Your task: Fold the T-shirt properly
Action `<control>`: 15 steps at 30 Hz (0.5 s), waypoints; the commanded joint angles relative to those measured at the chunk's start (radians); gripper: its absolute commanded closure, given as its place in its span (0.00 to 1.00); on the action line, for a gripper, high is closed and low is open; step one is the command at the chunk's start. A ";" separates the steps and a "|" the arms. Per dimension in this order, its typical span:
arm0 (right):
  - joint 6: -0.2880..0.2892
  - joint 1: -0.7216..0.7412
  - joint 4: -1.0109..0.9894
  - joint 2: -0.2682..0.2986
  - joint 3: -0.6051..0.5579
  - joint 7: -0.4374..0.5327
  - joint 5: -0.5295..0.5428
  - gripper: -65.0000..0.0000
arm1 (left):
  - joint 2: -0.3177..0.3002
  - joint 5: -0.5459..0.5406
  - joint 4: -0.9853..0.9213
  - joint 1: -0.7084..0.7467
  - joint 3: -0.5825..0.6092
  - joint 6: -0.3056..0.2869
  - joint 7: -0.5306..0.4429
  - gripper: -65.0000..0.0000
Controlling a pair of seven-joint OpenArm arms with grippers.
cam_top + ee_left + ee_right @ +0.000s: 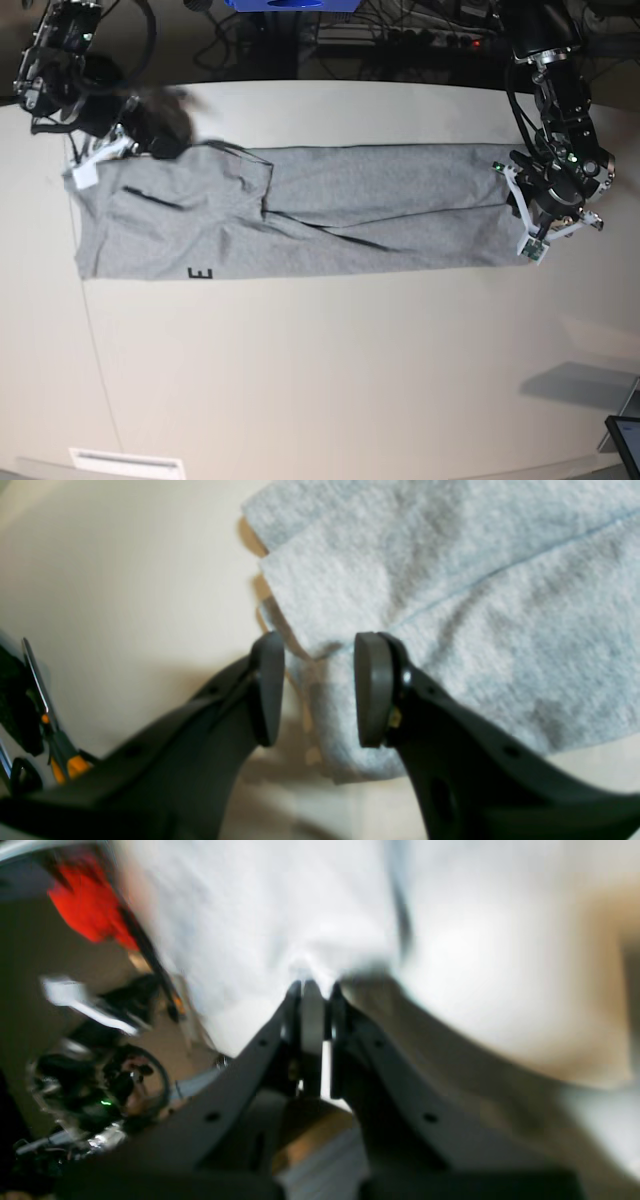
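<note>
Lengthwise, the soft heather-grey T-shirt (300,225) lies as a long band across the table (330,380), left to right in the base view's upper half. Left gripper (315,690) fingers stand spread over its layered edge; right gripper (315,990) pinches fabric at the upper left.

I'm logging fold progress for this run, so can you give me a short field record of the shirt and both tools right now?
garment: T-shirt folded into a long band across the table
lettering: black mark showing near its front edge
left tool: open, jaws astride a shirt corner, not pinching
right tool: shut on the T-shirt at the opposite end
image quality: right wrist view blurred
</note>
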 commanded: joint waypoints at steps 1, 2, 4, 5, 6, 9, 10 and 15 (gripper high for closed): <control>0.004 0.013 0.029 0.011 0.003 0.001 0.029 1.00 | -0.013 0.001 0.014 -0.012 -0.002 -0.002 -0.011 0.64; 0.004 0.019 0.032 0.025 0.001 0.001 0.029 1.00 | -0.013 0.001 0.014 -0.012 -0.002 -0.002 -0.011 0.64; 0.004 0.039 0.029 0.039 -0.002 0.001 0.029 1.00 | -0.013 0.001 0.014 -0.012 -0.002 -0.002 -0.011 0.64; 0.004 0.048 0.027 0.042 -0.002 0.001 0.029 1.00 | -0.013 0.001 0.014 -0.012 -0.002 -0.002 -0.011 0.64; 0.004 0.057 0.027 0.042 -0.002 0.001 0.028 1.00 | -0.013 0.001 0.014 -0.012 -0.002 -0.002 -0.010 0.64; 0.004 0.080 0.026 0.042 -0.003 0.001 0.026 1.00 | -0.013 0.001 0.014 -0.012 0.000 -0.002 -0.010 0.64; 0.004 0.089 0.026 0.042 -0.003 0.001 0.024 1.00 | -0.013 0.001 0.014 -0.012 0.000 -0.002 -0.010 0.64; 0.003 0.120 0.023 0.042 -0.006 0.001 0.023 1.00 | -0.013 0.001 0.014 -0.012 0.000 -0.002 -0.010 0.64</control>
